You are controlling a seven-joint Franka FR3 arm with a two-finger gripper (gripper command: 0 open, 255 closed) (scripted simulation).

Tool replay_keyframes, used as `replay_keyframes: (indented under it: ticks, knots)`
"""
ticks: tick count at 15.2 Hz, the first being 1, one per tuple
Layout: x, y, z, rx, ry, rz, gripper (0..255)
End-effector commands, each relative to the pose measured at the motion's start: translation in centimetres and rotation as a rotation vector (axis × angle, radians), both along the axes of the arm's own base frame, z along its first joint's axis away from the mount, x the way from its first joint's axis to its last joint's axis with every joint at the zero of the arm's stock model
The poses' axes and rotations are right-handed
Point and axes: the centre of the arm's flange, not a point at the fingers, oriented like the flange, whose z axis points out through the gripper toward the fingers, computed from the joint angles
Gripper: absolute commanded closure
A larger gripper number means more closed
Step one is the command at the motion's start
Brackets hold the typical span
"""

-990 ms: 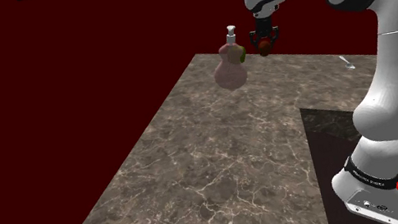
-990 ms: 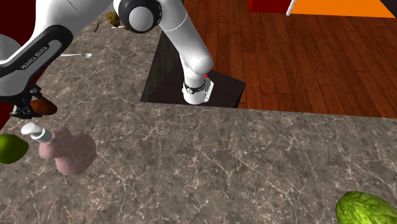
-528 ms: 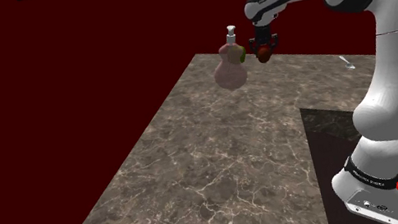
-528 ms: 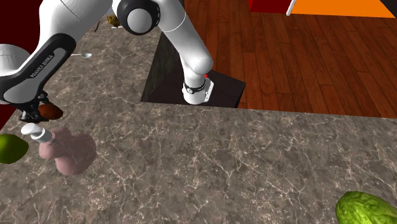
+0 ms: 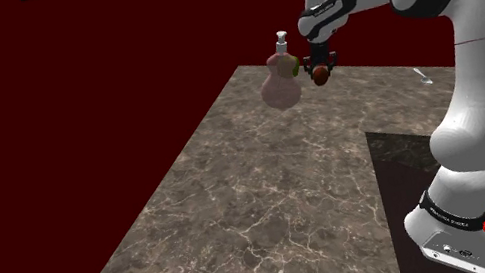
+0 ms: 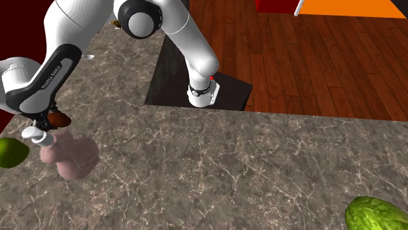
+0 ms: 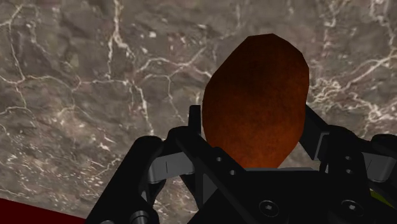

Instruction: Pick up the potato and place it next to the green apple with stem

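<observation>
In the shoulder view, the gripper (image 5: 319, 65) hangs over the far end of the counter (image 5: 245, 221). It is shut on the brown potato (image 5: 319, 74), just to the view's right of a pink bottle (image 5: 279, 84).

In the second exterior view, the potato (image 6: 59, 119) is in the air beside the bottle's (image 6: 67, 157) cap. The apple (image 6: 12, 152) lies at the view's left.

In the wrist view, both fingers (image 7: 316, 130) clasp the potato (image 7: 257, 102).

The potato (image 7: 254, 102) looks matt, the counter (image 5: 271, 197) veined marble (floor (image 6: 314, 59): wooden planks).
</observation>
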Motion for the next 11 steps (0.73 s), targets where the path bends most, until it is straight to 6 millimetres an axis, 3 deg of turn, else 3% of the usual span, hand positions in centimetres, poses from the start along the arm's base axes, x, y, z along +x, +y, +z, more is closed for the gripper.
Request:
replay_keyframes:
  ticks: [1, 2, 10, 11]
  knots:
    - [-0.06, 0.05, -1.13, 0.000, -0.001, 0.000, 255]
    - [-0.06, 0.05, -1.89, 0.000, -0.001, 0.000, 255]
    - [-0.06, 0.05, -1.89, 0.000, -0.001, 0.000, 255]
    - [-0.06, 0.05, -1.89, 0.000, -0.001, 0.000, 0]
